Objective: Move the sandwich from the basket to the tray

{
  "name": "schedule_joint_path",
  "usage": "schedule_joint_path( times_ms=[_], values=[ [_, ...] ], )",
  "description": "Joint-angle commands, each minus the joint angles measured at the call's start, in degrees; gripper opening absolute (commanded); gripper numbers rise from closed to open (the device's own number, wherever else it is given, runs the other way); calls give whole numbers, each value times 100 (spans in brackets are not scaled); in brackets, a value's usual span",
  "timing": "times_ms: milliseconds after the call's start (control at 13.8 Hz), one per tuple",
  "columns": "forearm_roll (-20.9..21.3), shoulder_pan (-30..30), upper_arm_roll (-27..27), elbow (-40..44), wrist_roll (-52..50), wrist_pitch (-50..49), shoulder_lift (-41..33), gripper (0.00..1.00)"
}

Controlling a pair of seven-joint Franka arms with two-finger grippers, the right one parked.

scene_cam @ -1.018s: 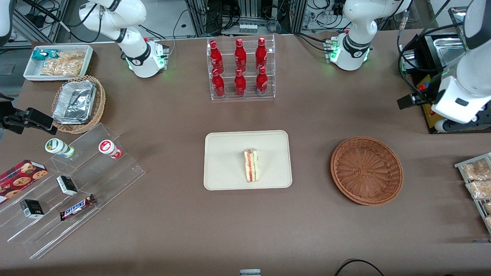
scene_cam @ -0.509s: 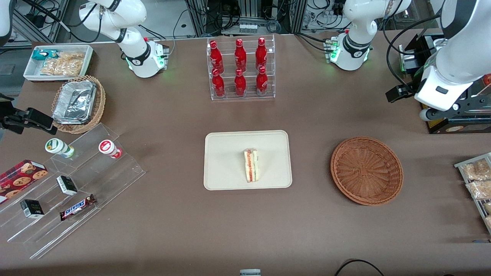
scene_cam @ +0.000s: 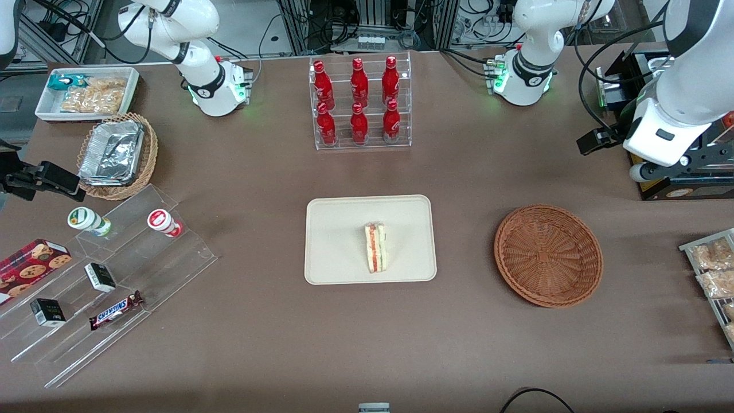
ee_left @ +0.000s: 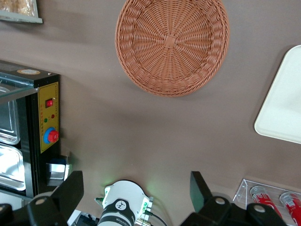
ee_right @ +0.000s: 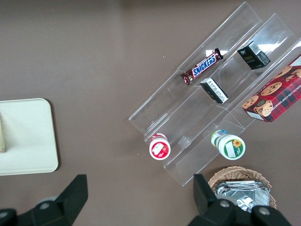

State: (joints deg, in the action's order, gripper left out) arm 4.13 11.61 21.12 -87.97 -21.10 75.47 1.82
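The sandwich (scene_cam: 375, 248), a pale wedge with red and green layers, lies on the cream tray (scene_cam: 338, 229) in the middle of the table. The reddish-brown wicker basket (scene_cam: 547, 255) (ee_left: 171, 44) sits beside the tray toward the working arm's end and holds nothing. My gripper (scene_cam: 704, 159) (ee_left: 136, 188) hangs high above the table edge by a black appliance, farther from the front camera than the basket and well apart from it. Its fingers (ee_left: 70, 192) stand wide open with nothing between them. Two corners of the tray (ee_left: 282, 108) show in the left wrist view.
A black appliance with metal pans (ee_left: 28, 136) stands under the gripper, beside the arm's base (ee_left: 123, 207). A rack of red bottles (scene_cam: 360, 103) is farther back than the tray. Bagged snacks (scene_cam: 711, 269) lie at the working arm's end; acrylic steps (scene_cam: 109, 275) at the parked arm's.
Over the last second my gripper drew away from the front camera and a little toward the table's middle, then nearly stopped. Sandwich, tray and basket have not moved.
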Motion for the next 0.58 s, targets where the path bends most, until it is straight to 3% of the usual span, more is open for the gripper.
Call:
schedule_joint_path(
  times_ms=[0, 145, 291, 509],
  values=[
    [-647, -79, -650, 52, 762, 309, -6, 100],
    [-608, -237, -811, 26, 853, 407, 11, 100],
    [-21, -527, -812, -9, 861, 652, -6, 100],
    [-105, -563, -768, -1, 862, 803, -15, 100]
  ],
)
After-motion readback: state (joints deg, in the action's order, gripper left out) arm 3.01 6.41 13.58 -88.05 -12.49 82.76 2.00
